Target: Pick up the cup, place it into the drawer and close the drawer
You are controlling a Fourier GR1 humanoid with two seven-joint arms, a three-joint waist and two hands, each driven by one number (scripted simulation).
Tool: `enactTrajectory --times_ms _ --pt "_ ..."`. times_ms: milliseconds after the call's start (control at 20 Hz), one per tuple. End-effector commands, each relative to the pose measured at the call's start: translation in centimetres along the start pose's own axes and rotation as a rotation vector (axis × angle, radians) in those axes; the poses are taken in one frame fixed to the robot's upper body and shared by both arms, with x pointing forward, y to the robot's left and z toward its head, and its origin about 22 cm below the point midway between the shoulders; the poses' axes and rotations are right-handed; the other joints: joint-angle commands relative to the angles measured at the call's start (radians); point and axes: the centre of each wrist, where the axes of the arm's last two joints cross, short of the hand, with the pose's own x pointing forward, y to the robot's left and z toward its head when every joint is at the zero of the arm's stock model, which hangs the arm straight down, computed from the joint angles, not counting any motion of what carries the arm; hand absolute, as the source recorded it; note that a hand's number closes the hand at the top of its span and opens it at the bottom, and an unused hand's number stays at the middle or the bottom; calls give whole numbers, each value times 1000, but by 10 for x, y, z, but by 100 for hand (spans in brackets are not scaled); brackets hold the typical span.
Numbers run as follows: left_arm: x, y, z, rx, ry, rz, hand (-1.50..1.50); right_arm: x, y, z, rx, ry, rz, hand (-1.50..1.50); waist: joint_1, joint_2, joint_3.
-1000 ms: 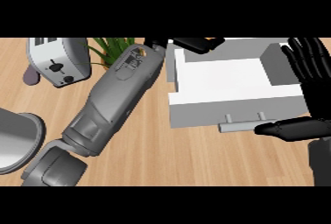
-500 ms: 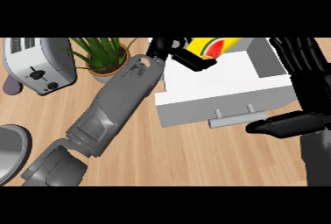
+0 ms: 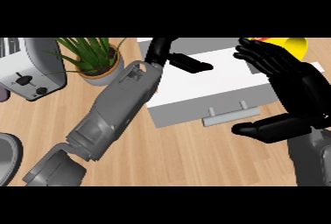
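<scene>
The drawer [image 3: 213,85] stands open, with its white floor showing mid-way. The yellow cup [image 3: 291,45] sits at its far right corner, half hidden behind the right hand [image 3: 296,85], whose fingers are spread wide. The left hand [image 3: 169,53] hovers over the drawer's left edge, fingers slack, holding nothing.

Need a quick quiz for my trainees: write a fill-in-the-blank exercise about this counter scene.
1. The cup, partly hidden behind the right hand, is ____ in colour.
2. The drawer, its white inside showing, is ____.
3. In the head view, the potted plant stands to the ____ of the drawer.
Missing words: yellow; open; left.
</scene>
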Motion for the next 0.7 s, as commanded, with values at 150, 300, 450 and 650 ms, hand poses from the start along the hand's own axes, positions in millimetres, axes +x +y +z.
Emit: enactTrajectory --times_ms 150,300,450,650 --pt "15 -2 -3 40 -145 199 -150 -11 26 -8 325 48 -102 150 23 -2 -1" --pt "18 -3 -4 99 -165 207 -150 -8 16 2 474 185 29 150 34 -17 -1" --pt "20 -2 -7 125 -173 221 -150 -5 10 15 551 299 153 150 66 -27 -1" --pt "1 3 1 167 -146 227 -150 -1 26 13 484 348 362 -150 124 -36 -1"
